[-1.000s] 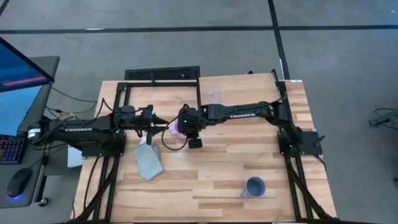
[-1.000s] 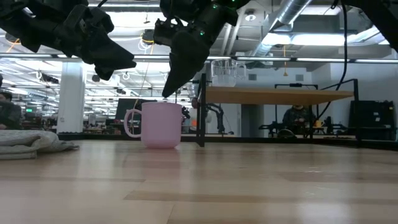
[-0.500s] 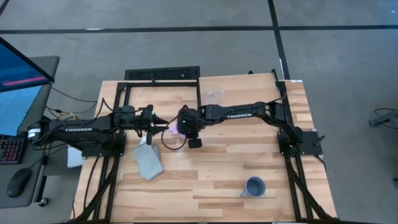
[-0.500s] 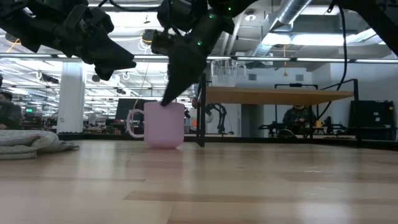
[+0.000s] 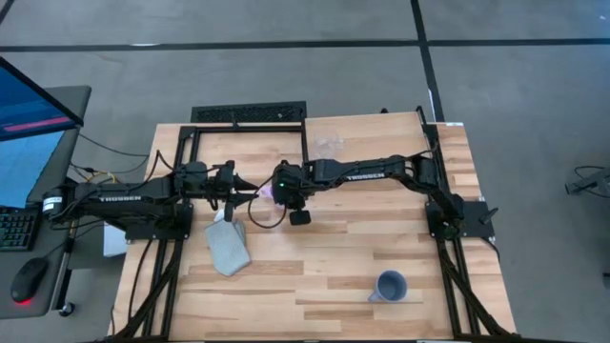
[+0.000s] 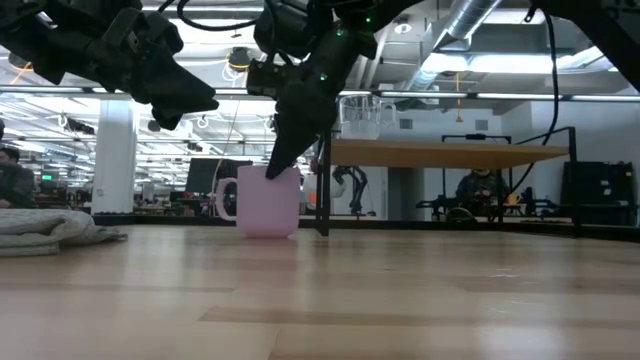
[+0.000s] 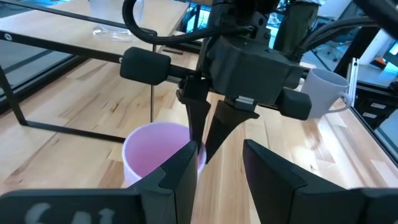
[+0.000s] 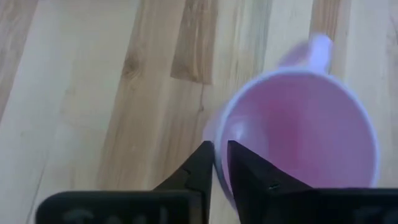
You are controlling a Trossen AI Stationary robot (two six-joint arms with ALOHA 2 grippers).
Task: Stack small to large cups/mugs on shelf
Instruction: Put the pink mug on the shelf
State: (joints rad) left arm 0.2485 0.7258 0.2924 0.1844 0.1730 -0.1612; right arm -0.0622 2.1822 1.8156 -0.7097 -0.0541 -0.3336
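Pink mug (image 8: 298,130) is mostly hidden under the right gripper (image 8: 221,165) from above. Its fingers pinch the mug's rim, by the shelf (image 6: 440,152). The left gripper (image 7: 217,168) waits nearby, open.

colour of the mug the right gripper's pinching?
Pink-lilac mug, rim between the right gripper fingers; clearest in the right wrist view.

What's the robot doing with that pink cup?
The right gripper is pinching the rim of the pink mug, one jaw inside and one outside, while the mug stands on the table beside the shelf. The left gripper waits close by with its jaws open. The clear glass cup is already on the shelf. The blue-grey mug sits far off near the table's front edge, and a folded cloth lies nearby.
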